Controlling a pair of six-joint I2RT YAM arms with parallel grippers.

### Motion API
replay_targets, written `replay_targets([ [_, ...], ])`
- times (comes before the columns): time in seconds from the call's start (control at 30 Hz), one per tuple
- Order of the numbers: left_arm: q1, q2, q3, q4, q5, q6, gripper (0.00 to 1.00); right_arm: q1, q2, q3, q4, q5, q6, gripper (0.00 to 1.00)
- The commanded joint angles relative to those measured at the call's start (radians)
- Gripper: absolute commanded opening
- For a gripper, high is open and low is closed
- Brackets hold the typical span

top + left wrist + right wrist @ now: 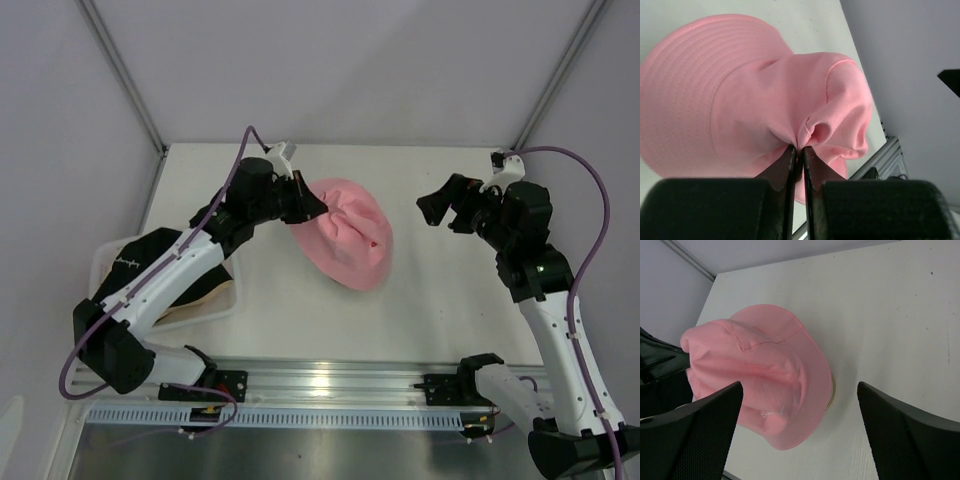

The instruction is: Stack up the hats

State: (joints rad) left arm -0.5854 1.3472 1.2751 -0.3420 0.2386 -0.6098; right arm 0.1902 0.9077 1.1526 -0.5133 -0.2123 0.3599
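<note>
A pink bucket hat hangs from my left gripper above the middle of the table, its crown pulled up and to the left. My left gripper is shut on a fold of the crown fabric, seen close in the left wrist view, where the pink hat fills the frame. In the right wrist view a thin tan edge peeks from under the pink hat's brim. My right gripper is open and empty, to the right of the hat and apart from it. A black hat and a beige hat lie in the basket.
A white plastic basket stands at the table's left edge under my left arm. Grey walls close in the back and sides. A metal rail runs along the near edge.
</note>
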Motion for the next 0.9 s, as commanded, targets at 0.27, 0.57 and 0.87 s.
replay_targets([
  [0.27,0.065,0.078,-0.019,0.066,-0.056,-0.124,0.18,0.077,0.057,-0.057,0.122,0.011,-0.05,0.99],
  [0.57,0.065,-0.023,-0.071,0.096,-0.073,-0.081,1.0,0.08,0.154,-0.193,0.32,0.103,-0.035,0.99],
  [0.87,0.065,-0.128,-0.077,-0.096,-0.273,0.011,0.99,0.026,0.23,-0.218,0.381,0.033,0.039,0.99],
])
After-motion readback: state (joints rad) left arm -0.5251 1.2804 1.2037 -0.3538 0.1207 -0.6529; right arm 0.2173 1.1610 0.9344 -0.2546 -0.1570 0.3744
